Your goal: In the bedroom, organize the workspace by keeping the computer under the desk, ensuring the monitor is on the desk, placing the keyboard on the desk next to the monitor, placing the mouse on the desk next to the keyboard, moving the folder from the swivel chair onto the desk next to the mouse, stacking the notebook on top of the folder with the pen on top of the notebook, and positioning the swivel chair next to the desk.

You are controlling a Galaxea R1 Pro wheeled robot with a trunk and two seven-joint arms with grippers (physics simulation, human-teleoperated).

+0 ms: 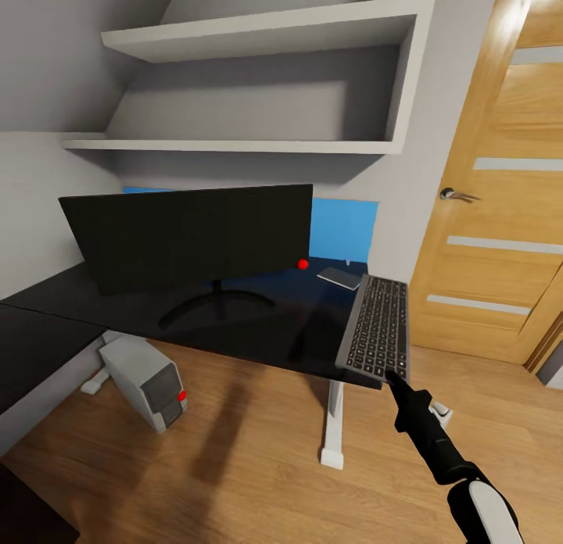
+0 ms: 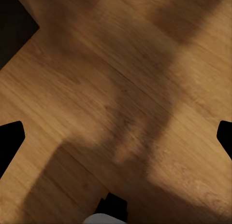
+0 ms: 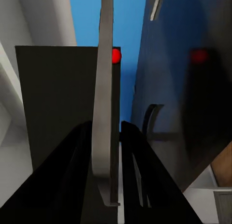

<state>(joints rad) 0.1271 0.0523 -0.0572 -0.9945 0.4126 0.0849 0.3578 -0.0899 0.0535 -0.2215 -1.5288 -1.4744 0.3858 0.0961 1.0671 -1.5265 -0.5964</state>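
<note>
Keyboard (image 1: 377,326) is in the air above the counter's right edge, right of the monitor (image 1: 191,235), because the right end effector (image 1: 397,378) clamps it there. Left end effector fingers (image 2: 10,139) spread apart above floor. Computer (image 1: 146,381) sits underneath.

Probably a home study corner: black desk (image 1: 234,325), wall shelves (image 1: 258,36), wooden door (image 1: 500,216), plank floor (image 1: 234,450).

The monitor (image 1: 188,235) stands on the table (image 1: 258,325), left of the keyboard (image 1: 378,325), which is held up above the table's right edge. The notebook (image 1: 338,277) lies beyond the keyboard. The computer (image 1: 147,381) sits on the floor (image 1: 234,466) under the table, at left.
</note>
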